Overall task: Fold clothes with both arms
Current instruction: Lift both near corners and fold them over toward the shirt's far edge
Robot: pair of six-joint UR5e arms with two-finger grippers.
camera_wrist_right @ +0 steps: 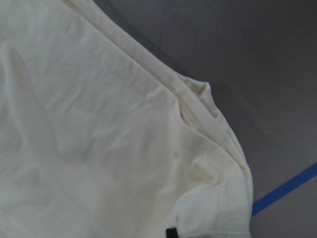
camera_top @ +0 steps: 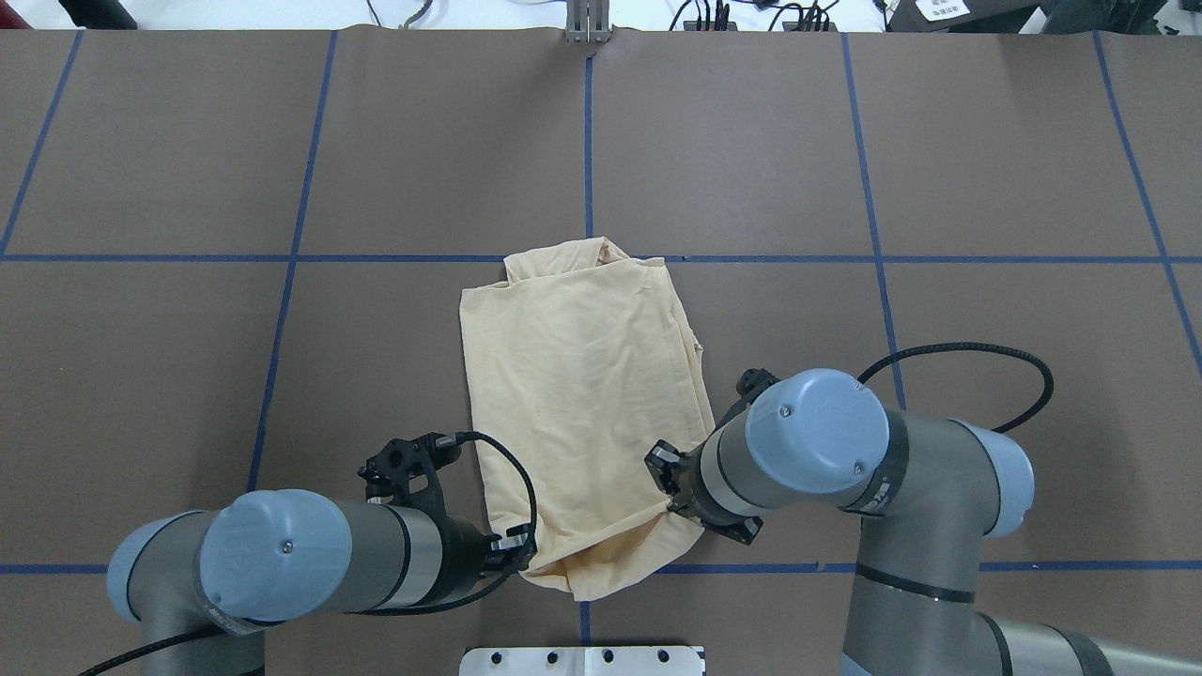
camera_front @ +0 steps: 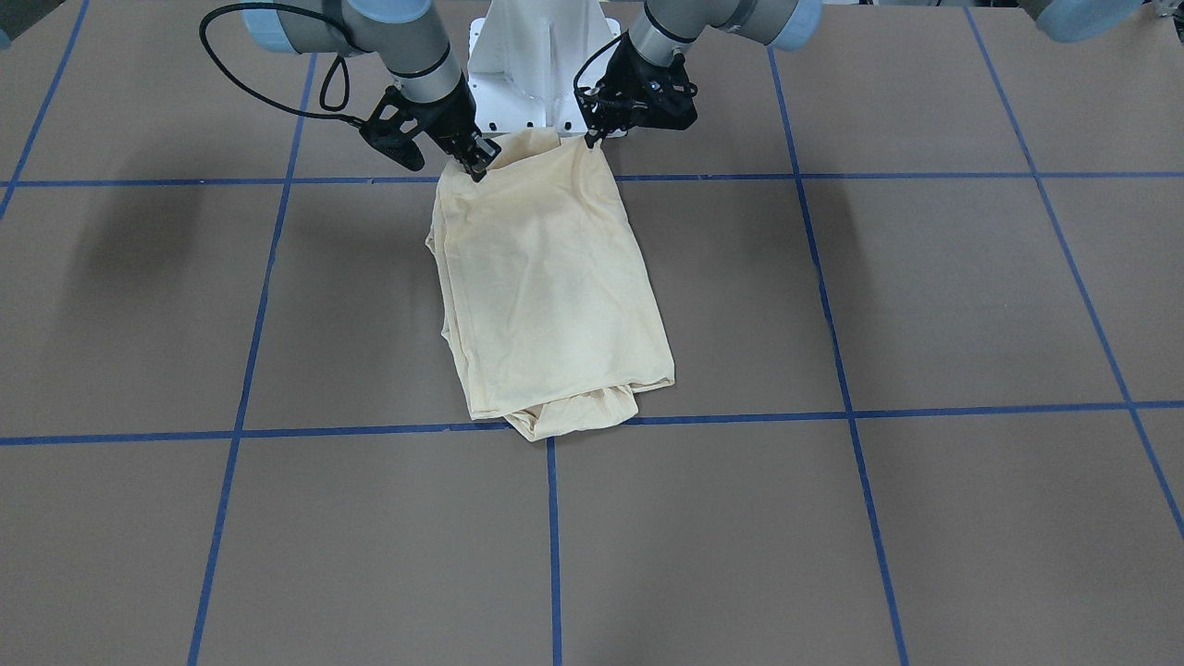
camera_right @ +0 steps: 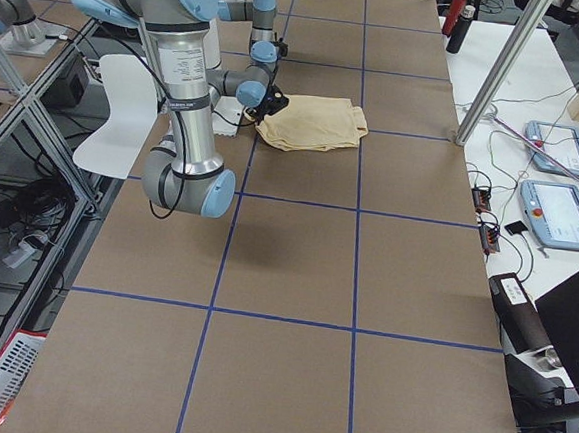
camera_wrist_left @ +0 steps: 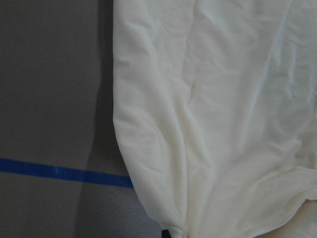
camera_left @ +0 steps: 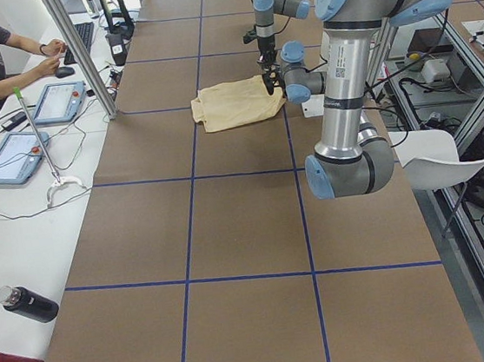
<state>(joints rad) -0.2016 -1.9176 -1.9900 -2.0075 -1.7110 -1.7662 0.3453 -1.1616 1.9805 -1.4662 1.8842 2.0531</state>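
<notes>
Grip risk at the 2 held corners

From the front-facing view I read the left gripper point(camera_front: 592, 139) as pinched on 1 corner of the shirt point(camera_front: 555, 277) and the right gripper point(camera_front: 478, 165) as pinched on the other. Both are at the upper centre of that frame, just below the white pedestal point(camera_front: 532, 74). The shirt is a folded cream rectangle on the table point(camera_front: 925, 305), running from those corners down to the blue tape point(camera_front: 740, 418) in mid-frame.

My worry is layers. If either pinch has only the top ply, lifting would peel the stack open. Uneven travel between the 2 arms could skew the fold or pull a corner free. The loose tuck point(camera_front: 564, 421) poking out at the shirt's lower edge could also drag and unroll.

The overhead view hides the right fingertips under its wrist, while the front-facing view shows both pinches plainly. The right wrist view alone shows stacked hems at the corner. In each wrist view only a black sliver of finger appears at the bottom edge, so neither confirms how deep the bite goes.
</notes>
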